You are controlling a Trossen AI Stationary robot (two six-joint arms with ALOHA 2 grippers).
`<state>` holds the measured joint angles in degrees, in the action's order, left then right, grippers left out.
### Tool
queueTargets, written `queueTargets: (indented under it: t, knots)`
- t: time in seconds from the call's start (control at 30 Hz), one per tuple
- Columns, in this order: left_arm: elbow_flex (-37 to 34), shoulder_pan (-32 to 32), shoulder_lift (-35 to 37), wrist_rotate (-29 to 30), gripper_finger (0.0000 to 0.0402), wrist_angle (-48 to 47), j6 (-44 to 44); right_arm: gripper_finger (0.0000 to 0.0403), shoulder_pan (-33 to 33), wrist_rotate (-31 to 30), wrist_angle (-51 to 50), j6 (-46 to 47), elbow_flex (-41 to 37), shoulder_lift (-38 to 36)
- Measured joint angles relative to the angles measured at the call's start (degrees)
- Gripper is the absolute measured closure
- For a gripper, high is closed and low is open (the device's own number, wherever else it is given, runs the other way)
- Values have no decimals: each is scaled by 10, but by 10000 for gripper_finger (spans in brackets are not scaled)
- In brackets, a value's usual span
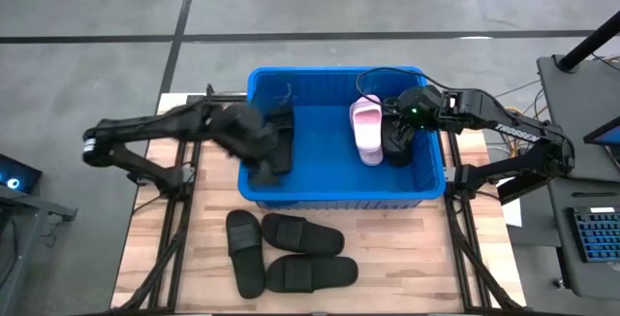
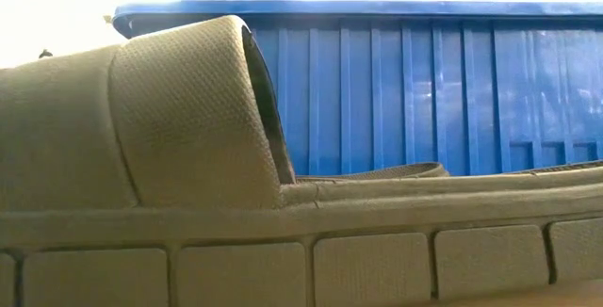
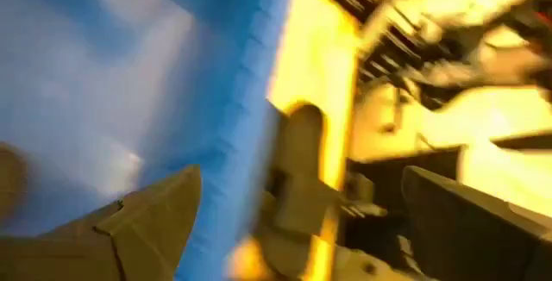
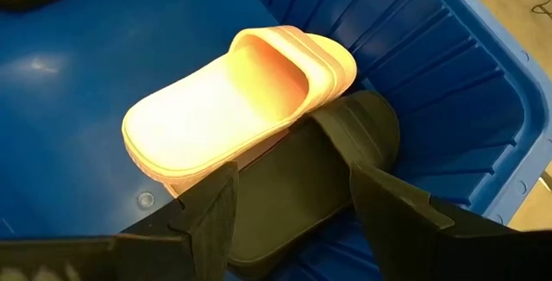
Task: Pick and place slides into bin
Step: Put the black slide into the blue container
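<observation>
A: We see the left gripper (image 1: 260,151) over the bin's (image 1: 339,198) left side, fingers spread, by a black slide (image 1: 279,142) inside.

B: And our right gripper (image 4: 289,199) hangs fingers apart above a pink slide (image 4: 233,109) and a black one (image 4: 302,177) in the bin's right end.

A: 3 black slides (image 1: 289,251) lie on the table (image 1: 407,268) in front.
</observation>
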<state>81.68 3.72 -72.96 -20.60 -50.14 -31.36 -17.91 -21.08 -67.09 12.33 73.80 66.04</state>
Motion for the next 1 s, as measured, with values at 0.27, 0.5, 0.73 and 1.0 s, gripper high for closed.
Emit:
queueTargets:
  t: [0.27,0.5,0.73,1.0]
  knots:
    - [-69,-257,45,177,17,-3,-156,188,0,0,0,7,0,0]
    - [-122,-412,-28,240,17,-13,-320,188,0,0,1,7,0,0]
    - [-127,-453,-144,241,17,-113,-392,188,0,0,1,8,0,0]
    - [-122,-454,-246,260,18,-142,-386,188,0,0,1,12,0,0]
